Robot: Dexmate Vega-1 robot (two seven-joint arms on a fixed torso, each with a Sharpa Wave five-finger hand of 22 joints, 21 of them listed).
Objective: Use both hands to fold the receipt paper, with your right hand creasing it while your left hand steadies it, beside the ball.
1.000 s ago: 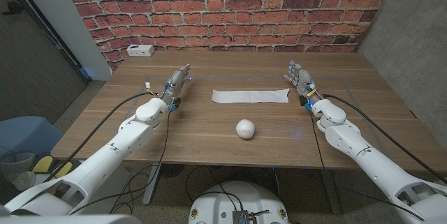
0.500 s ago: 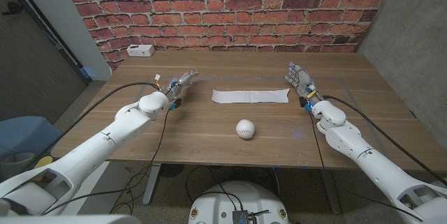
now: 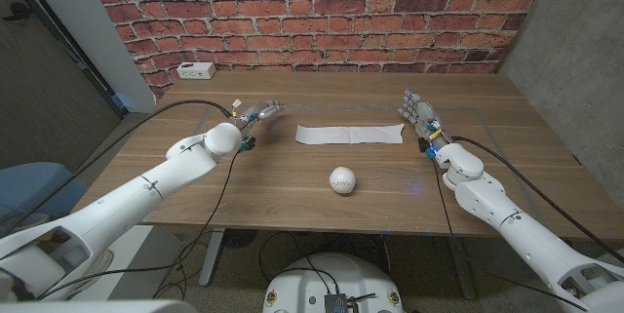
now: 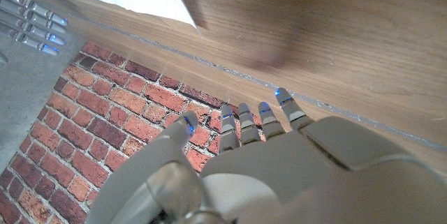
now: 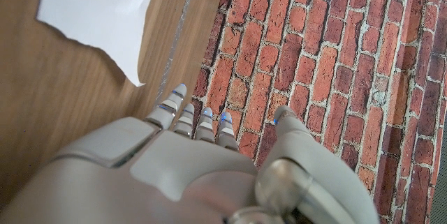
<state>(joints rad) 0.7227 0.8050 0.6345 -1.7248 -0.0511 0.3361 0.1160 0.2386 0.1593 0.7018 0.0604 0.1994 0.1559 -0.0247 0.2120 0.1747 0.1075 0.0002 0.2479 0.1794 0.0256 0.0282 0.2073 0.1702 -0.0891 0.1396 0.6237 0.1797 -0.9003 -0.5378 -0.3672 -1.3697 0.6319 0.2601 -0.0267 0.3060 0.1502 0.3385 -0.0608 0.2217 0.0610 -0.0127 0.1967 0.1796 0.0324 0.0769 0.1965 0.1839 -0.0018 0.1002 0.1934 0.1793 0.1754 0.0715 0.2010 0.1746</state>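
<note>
Crosswise on the worktop point(image 3: 195, 181), receipt paper point(image 3: 349, 134) with long axis running left hand point(image 3: 255, 115) to right hand point(image 3: 417, 113), beyond the ball point(image 3: 341, 179). Both empty, fingers extended; right nearer its end.

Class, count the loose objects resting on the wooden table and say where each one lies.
3: the receipt paper at mid-table, the ball nearer the front edge, a small white box at the far left corner.

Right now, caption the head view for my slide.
Both open hands, left hand and right hand, flank flat white receipt paper; white ball nearer.
</note>
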